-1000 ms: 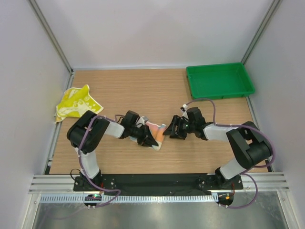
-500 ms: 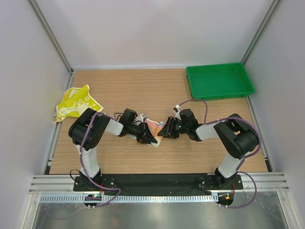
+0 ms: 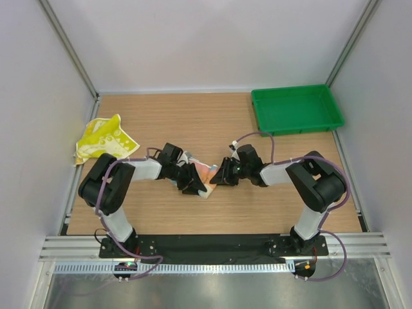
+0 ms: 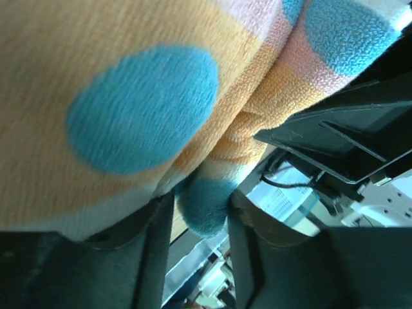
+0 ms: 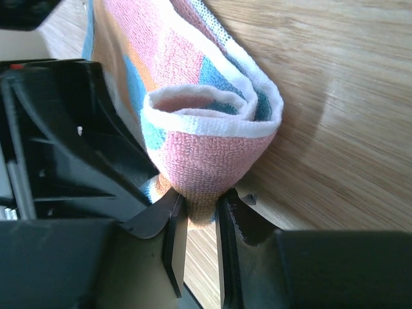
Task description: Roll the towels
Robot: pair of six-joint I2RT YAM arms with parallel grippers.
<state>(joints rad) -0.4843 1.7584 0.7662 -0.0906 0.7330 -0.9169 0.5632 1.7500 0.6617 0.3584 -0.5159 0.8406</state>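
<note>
The light blue and orange-pink towel (image 3: pixel 203 174) lies as a short roll at the table's middle, between my two grippers. My left gripper (image 3: pixel 193 182) is opening at its left end; the left wrist view shows the orange cloth with blue dots (image 4: pixel 141 109) filling the frame and a fold between the fingers. My right gripper (image 3: pixel 221 174) is shut on the roll's right end; the right wrist view shows the rolled spiral end (image 5: pixel 206 135) clamped between the fingers. The yellow towel (image 3: pixel 102 137) lies crumpled at the far left edge, away from both grippers.
A green tray (image 3: pixel 297 109) stands at the back right of the wooden table (image 3: pixel 193 122). White walls with metal posts close the sides and back. The arm bases sit on a black rail at the near edge.
Both grippers have moved a little to the left, with the roll between them; the roll looks shorter and tighter. The yellow towel has not moved.
</note>
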